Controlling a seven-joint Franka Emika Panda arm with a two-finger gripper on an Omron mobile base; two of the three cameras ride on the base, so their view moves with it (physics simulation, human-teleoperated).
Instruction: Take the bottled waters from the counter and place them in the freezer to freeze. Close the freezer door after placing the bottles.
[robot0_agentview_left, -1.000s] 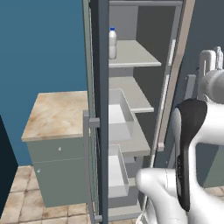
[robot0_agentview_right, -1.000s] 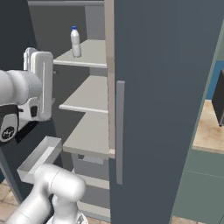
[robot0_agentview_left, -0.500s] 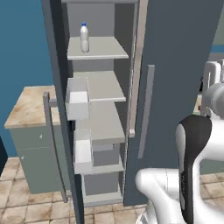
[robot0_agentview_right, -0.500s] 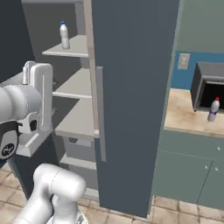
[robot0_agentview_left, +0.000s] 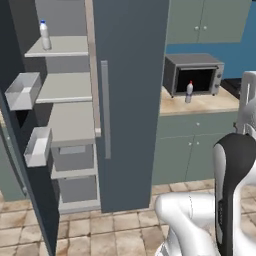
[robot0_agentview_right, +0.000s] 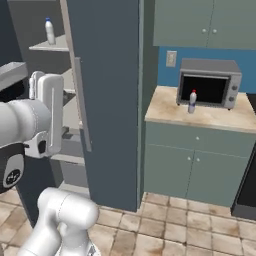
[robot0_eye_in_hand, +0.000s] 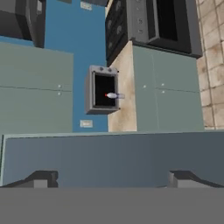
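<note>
We saw a beige counter (robot0_agentview_left: 215, 104) over grey-green cabinets. A grey oven (robot0_agentview_left: 194, 74) sat on it, and a small bottle with a red cap (robot0_agentview_left: 189, 92) stood upright on the counter just in front of the oven. Inside the open freezer (robot0_agentview_left: 65, 125), the top shelf (robot0_agentview_left: 62, 47) held a bottle with a blue cap (robot0_agentview_left: 45, 35), standing upright near the shelf's left end.
</note>
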